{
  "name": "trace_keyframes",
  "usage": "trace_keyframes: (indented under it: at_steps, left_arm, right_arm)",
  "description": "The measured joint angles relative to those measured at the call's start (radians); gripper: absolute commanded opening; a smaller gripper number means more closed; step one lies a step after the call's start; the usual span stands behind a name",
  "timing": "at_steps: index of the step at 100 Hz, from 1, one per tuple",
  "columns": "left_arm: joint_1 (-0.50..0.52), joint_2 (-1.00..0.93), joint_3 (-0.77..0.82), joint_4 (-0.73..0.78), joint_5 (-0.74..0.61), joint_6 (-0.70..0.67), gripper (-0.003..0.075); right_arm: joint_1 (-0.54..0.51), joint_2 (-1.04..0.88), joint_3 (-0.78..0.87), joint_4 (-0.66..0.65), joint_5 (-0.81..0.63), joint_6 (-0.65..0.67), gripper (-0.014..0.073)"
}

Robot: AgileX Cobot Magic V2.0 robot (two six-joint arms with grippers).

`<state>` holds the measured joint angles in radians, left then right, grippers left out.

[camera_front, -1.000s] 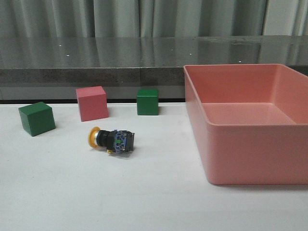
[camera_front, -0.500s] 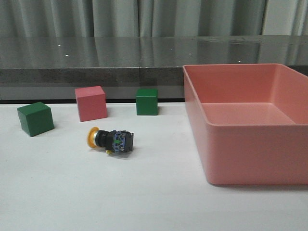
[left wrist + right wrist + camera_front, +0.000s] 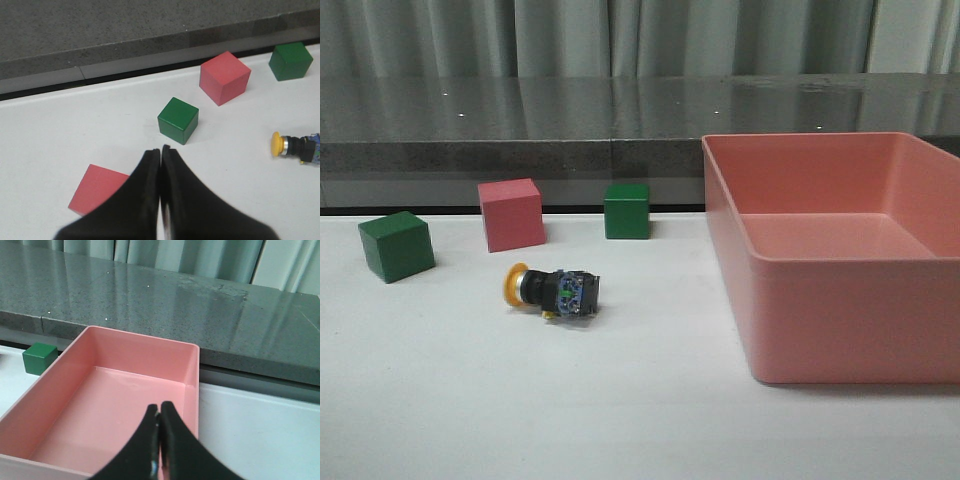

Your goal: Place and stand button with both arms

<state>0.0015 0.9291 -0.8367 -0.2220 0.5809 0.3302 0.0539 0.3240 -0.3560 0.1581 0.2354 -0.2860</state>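
Note:
The button (image 3: 552, 291) lies on its side on the white table, yellow cap toward the left, black body and bluish base block to the right. The left wrist view catches it at the frame's edge (image 3: 296, 148). My left gripper (image 3: 160, 148) is shut with nothing in it, hovering over the table well away from the button, near a green cube (image 3: 178, 120). Above the pink bin (image 3: 115, 405) hangs my right gripper (image 3: 159, 414), also shut and empty. Neither arm shows in the front view.
A green cube (image 3: 396, 246), a pink cube (image 3: 510, 214) and another green cube (image 3: 626, 211) stand behind the button. A big pink bin (image 3: 830, 250) fills the right side. A flat pink cube (image 3: 97, 187) lies by the left gripper. A dark counter ledge (image 3: 520, 150) runs along the back.

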Motion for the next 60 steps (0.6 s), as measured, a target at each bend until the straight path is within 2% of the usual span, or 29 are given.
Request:
trace_keyframes:
  at_steps: [17, 26, 36, 48, 55, 60]
  left_arm:
    - [0.000, 0.173, -0.096, -0.037, 0.000, 0.120, -0.0015]
    - [0.000, 0.232, -0.137, -0.073, 0.000, 0.178, 0.0041]
    - [0.000, 0.266, -0.164, -0.126, 0.000, 0.265, 0.0211]
    - [0.000, 0.281, -0.172, -0.203, 0.000, 0.351, 0.0524]
    - [0.000, 0.284, -0.174, -0.245, -0.002, 0.367, 0.0622]
    - [0.000, 0.284, -0.174, -0.268, -0.002, 0.373, 0.0636]
  right_arm:
    - [0.000, 0.000, 0.000, 0.000, 0.000, 0.000, -0.0061]
    - [0.000, 0.000, 0.000, 0.000, 0.000, 0.000, -0.0061]
    - [0.000, 0.000, 0.000, 0.000, 0.000, 0.000, -0.0061]
    - [0.000, 0.000, 0.000, 0.000, 0.000, 0.000, -0.0061]
    - [0.000, 0.000, 0.000, 0.000, 0.000, 0.000, -0.0061]
    - [0.000, 0.000, 0.000, 0.000, 0.000, 0.000, -0.0061]
